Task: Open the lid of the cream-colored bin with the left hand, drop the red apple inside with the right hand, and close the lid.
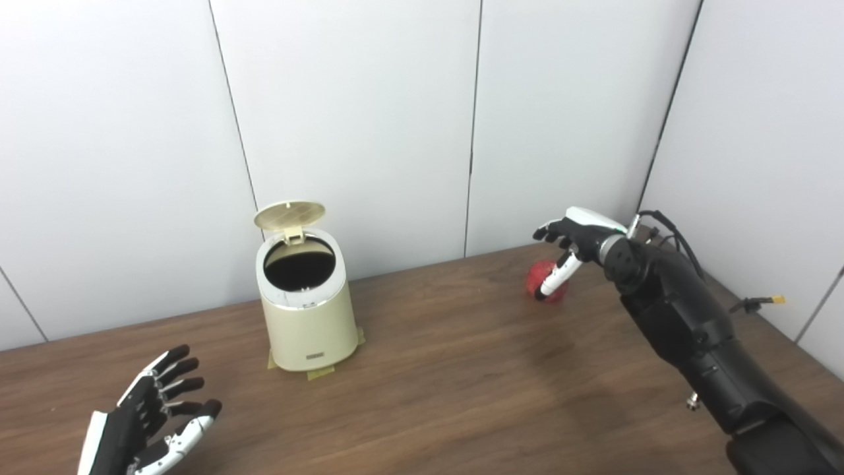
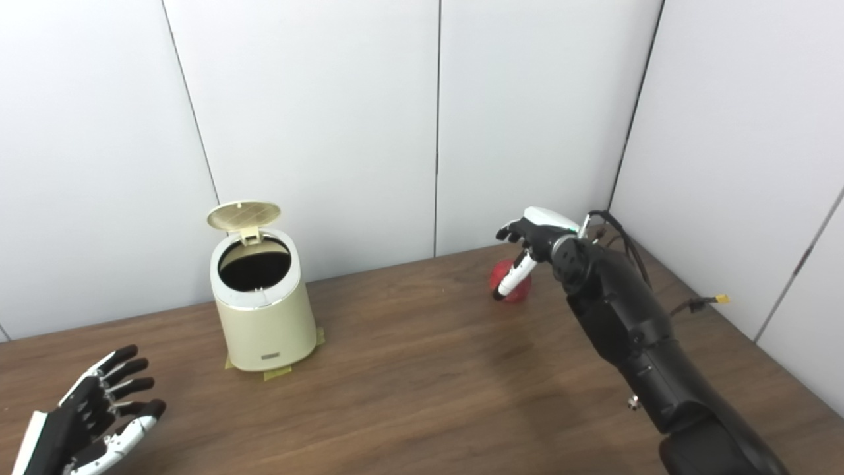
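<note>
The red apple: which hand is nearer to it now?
Right. The right hand reaches over the red apple, thumb in front of it. The left hand is far across the table, palm open.

table bare btwn bin & apple; lid up, bin mouth unobstructed.

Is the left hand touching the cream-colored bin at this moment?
Apart. In the left eye view, the left hand is open near the table's front edge, with bare wood between it and the bin.
</note>
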{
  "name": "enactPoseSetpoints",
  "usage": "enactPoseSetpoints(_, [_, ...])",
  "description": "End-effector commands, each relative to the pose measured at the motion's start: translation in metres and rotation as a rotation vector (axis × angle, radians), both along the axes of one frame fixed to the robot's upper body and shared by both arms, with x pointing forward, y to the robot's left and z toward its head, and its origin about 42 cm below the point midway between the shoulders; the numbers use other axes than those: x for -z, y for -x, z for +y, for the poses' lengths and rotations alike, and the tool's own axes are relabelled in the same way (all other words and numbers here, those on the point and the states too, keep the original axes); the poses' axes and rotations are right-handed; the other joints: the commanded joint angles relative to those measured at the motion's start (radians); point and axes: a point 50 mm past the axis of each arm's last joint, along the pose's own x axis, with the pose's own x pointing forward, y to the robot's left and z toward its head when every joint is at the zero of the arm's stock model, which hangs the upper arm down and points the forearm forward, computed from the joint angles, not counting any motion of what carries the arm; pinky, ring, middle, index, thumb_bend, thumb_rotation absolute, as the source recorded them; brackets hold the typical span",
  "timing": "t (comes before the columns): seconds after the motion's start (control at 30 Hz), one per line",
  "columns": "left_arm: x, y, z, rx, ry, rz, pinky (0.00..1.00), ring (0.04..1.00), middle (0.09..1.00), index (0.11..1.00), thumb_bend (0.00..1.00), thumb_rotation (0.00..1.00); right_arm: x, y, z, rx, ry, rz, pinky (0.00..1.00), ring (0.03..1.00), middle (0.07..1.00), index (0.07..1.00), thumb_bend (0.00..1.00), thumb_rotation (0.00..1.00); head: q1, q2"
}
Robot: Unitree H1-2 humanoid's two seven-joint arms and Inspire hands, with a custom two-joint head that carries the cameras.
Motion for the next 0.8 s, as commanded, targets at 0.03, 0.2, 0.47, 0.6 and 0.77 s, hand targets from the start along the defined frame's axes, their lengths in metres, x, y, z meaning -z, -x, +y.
enactPoseSetpoints(0.03, [-0.021,-0.007,0.0,0.01,-0.005,-0.082,0.61,0.741,0.813,0.852,0.55,0.06,-0.033,-0.013,-0.001,-0.018,0.031,-0.139,0.7,0.806,0.842,0.828,0.86,0.14,0.004,0.004])
enactPoseSetpoints(0.2, [-0.022,-0.006,0.0,0.016,-0.008,-0.086,0.63,0.748,0.817,0.852,0.54,0.06,-0.026,-0.015,-0.002,-0.024,0.046,-0.14,0.68,0.796,0.84,0.829,0.85,0.15,0.005,0.009])
enactPoseSetpoints(0.47, [-0.022,-0.005,0.0,0.019,-0.007,-0.085,0.62,0.74,0.814,0.85,0.54,0.01,-0.015,-0.017,-0.004,-0.013,0.062,-0.108,0.65,0.79,0.844,0.831,0.86,0.16,0.007,0.016])
enactPoseSetpoints(0.6, [-0.022,-0.005,0.0,0.025,-0.002,-0.082,0.62,0.743,0.814,0.849,0.54,0.0,-0.011,-0.016,-0.003,-0.015,0.048,-0.074,0.67,0.806,0.85,0.834,0.87,0.17,0.01,0.022])
enactPoseSetpoints(0.77, [-0.022,-0.004,0.001,0.025,-0.021,-0.079,0.62,0.752,0.818,0.848,0.55,0.04,-0.004,-0.015,-0.004,-0.008,0.027,-0.028,0.7,0.816,0.856,0.824,0.87,0.18,0.013,0.027])
